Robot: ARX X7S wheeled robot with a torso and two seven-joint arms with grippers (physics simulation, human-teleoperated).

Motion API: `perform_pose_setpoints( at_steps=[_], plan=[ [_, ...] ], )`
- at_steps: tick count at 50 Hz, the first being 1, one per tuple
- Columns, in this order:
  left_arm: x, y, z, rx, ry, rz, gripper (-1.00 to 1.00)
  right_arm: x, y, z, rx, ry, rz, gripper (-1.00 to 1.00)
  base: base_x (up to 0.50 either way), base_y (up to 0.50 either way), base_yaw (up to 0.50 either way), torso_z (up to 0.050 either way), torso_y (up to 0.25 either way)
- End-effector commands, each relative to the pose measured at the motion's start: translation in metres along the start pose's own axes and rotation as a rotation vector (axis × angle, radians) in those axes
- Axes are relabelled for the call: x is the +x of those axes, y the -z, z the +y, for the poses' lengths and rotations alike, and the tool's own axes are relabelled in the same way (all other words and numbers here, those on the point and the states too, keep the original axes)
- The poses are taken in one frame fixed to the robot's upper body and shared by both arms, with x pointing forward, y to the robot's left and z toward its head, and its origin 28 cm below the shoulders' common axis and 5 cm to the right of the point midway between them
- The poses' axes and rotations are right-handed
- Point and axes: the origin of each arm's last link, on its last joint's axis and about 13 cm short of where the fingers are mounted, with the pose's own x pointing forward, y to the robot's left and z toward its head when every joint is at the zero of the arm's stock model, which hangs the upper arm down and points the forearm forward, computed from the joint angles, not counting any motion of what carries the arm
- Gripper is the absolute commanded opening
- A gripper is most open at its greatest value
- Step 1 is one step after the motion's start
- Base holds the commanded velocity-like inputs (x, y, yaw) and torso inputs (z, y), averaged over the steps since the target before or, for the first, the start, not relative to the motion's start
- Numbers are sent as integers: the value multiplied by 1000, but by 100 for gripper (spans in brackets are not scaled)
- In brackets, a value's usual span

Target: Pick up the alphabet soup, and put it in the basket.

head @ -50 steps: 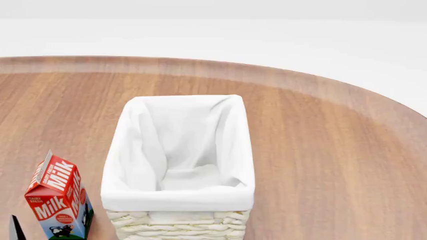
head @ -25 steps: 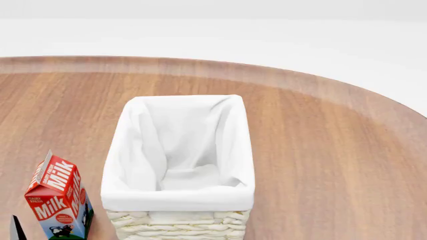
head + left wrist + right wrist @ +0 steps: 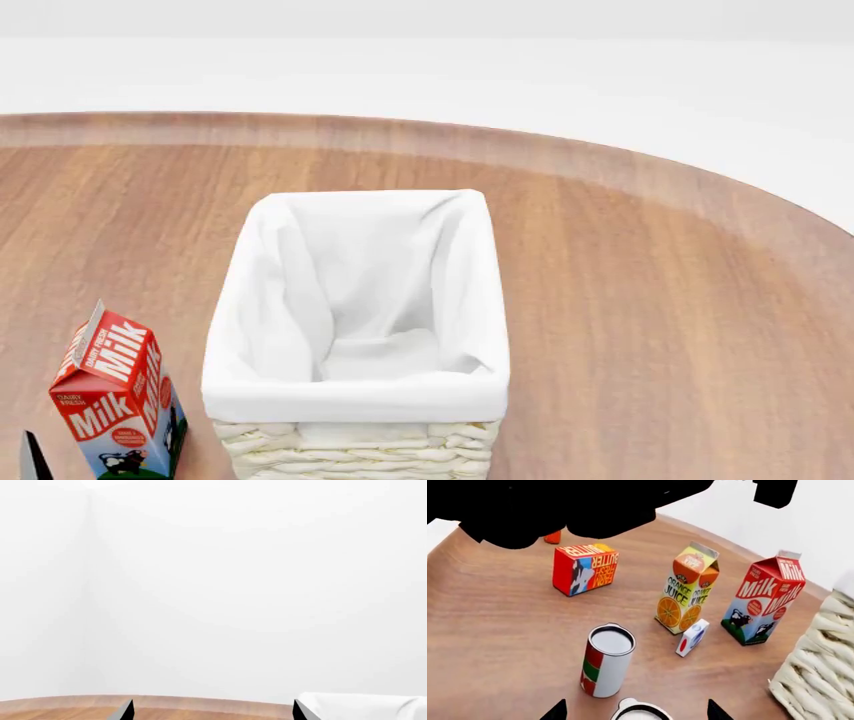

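In the right wrist view only the pale silvery top of the alphabet soup [image 3: 640,713] shows, at the frame's edge; its label is out of view. My right gripper [image 3: 636,712] is open, one fingertip on each side of that top and well apart from it. The cream wicker basket [image 3: 360,445] with white cloth lining stands in the middle of the head view; its woven wall shows in the right wrist view [image 3: 820,670] and its lining in the left wrist view [image 3: 360,707]. My left gripper [image 3: 212,713] is open and empty beside the basket; one fingertip [image 3: 30,458] shows in the head view.
A can with a red-and-green label [image 3: 606,661] stands close to the soup. Beyond it stand a small white box [image 3: 692,638], an orange juice carton [image 3: 688,592], a milk carton [image 3: 764,602] [image 3: 118,400] and a butter box [image 3: 586,568]. The round wooden table's [image 3: 667,300] far edge curves behind the basket.
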Motion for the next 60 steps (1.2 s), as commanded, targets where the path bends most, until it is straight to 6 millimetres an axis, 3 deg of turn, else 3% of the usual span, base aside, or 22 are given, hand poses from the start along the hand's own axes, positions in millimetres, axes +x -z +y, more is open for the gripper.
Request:
perform_pose_setpoints(
  at_steps=[1,60],
  plan=[
    [0,0,0,0,1,0,100,2,4,-1,2,3,25,100,0,0,0,0,0],
    [0,1,0,0,0,-1,100,14,14,-8,-14,1,80,100,0,0,0,0,0]
  ],
)
